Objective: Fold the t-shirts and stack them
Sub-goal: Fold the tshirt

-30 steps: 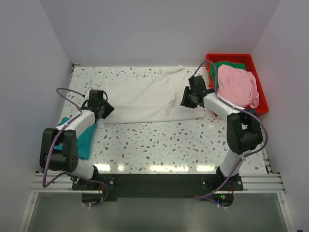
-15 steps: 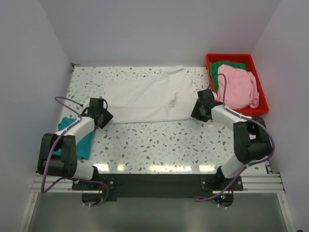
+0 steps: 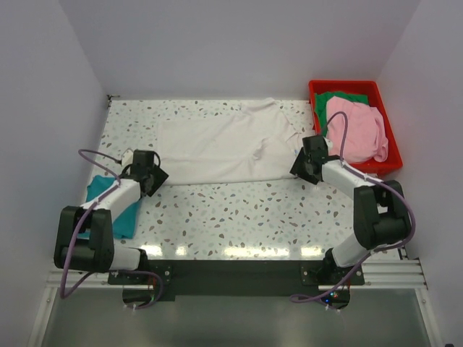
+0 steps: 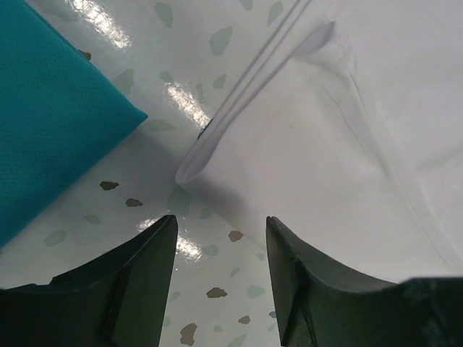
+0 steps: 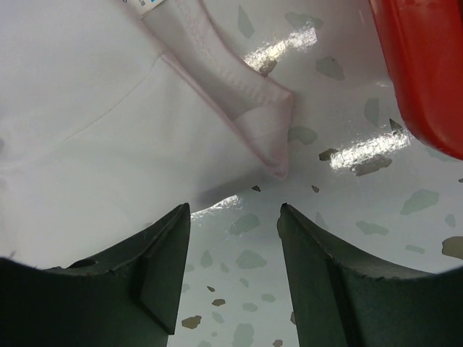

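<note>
Standing by the arms' side of the table (image 3: 239, 217): the off-white t-shirt (image 3: 224, 148) lies flat at about 12 o'clock, looking folded into a long band running 9 to 3.

The left gripper (image 4: 221, 235) sits low at the band's 8 o'clock corner. Its jaws are spread fairly wide with nothing in them, and the hem corner lies just ahead of the tips. The right gripper (image 5: 233, 220) mirrors it at the 4 o'clock corner by the collar end. Its jaws are also apart and empty, with the ribbed neck edge just in front.

My read is that we're mid-fold on the off-white one. The long fold looks done and the cross fold isn't.

The next move probably calls for pinching both layers at both near corners at once without bunching them. That's fiddly, since the cloth lies so flat on the tabletop.

Counts:
- four tees in all
- one off-white
- one teal t-shirt (image 3: 124, 215), folded at 8 o'clock and partly under the left arm
- one pink t-shirt (image 3: 354, 130) and one green t-shirt (image 3: 340, 96), heaped unfolded in the single red bin (image 3: 343, 84) at 2 o'clock
</note>
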